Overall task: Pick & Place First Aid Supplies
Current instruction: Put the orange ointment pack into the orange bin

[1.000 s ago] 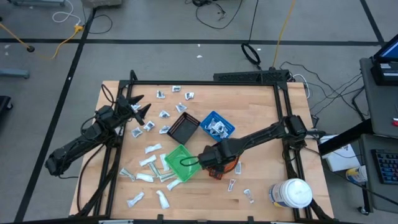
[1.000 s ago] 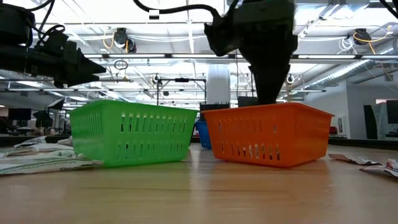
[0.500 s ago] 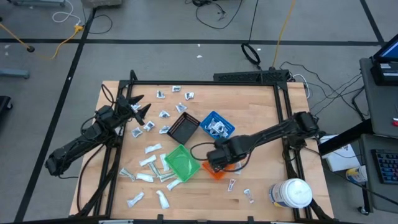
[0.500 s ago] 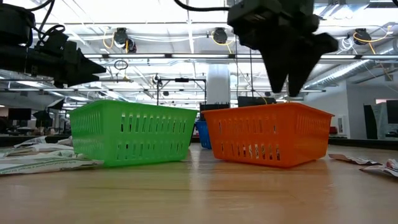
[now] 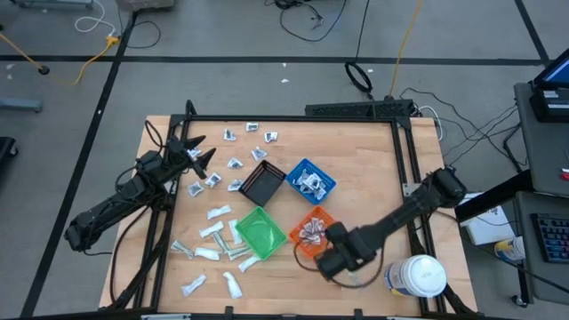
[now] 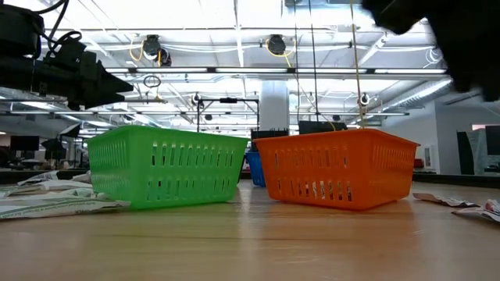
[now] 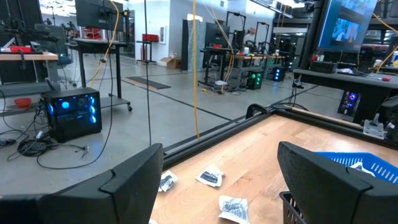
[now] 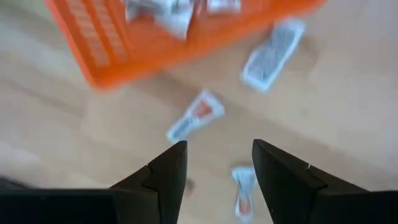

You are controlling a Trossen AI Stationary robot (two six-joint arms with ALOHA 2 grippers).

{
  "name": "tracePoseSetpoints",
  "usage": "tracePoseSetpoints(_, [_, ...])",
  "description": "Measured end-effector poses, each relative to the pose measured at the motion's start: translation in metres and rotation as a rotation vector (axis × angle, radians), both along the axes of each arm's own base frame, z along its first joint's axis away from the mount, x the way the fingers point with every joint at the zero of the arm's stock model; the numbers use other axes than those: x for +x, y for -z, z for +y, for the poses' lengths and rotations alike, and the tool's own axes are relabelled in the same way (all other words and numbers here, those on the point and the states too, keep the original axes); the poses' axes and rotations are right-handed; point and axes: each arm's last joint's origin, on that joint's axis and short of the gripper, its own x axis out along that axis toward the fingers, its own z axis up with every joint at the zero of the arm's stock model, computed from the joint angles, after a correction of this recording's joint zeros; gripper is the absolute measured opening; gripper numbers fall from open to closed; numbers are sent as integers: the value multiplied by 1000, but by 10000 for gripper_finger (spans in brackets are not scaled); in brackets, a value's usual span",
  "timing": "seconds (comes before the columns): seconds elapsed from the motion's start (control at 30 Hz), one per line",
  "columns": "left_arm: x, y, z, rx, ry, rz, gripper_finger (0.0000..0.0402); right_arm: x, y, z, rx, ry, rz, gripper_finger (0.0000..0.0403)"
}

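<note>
**Right wrist view catches loose packets**

Right gripper (image 8: 214, 163) hangs with fingers apart, empty, over small packets (image 8: 194, 115) beside the orange bin (image 8: 112, 56) — the high view hides them under the arm. Left gripper (image 5: 197, 153) waits wide open, far side.

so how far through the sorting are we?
Partly done. The blue bin and orange bin already hold packets. In hand: nothing; the right gripper hangs open and empty above loose packets by the orange bin. The left gripper waits open at the table's left edge. Left: the green bin looks empty, and many packets lie across the table.
</note>
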Motion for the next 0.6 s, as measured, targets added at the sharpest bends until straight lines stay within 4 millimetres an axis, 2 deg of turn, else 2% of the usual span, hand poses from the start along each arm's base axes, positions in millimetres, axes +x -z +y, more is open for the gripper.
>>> tracePoseSetpoints(0.33, [0,0,0,0,0,0,324,-29,3,40,44,-87,28,176])
tracePoseSetpoints(0.6, [0,0,0,0,0,0,324,-34,41,41,149,-116,47,176])
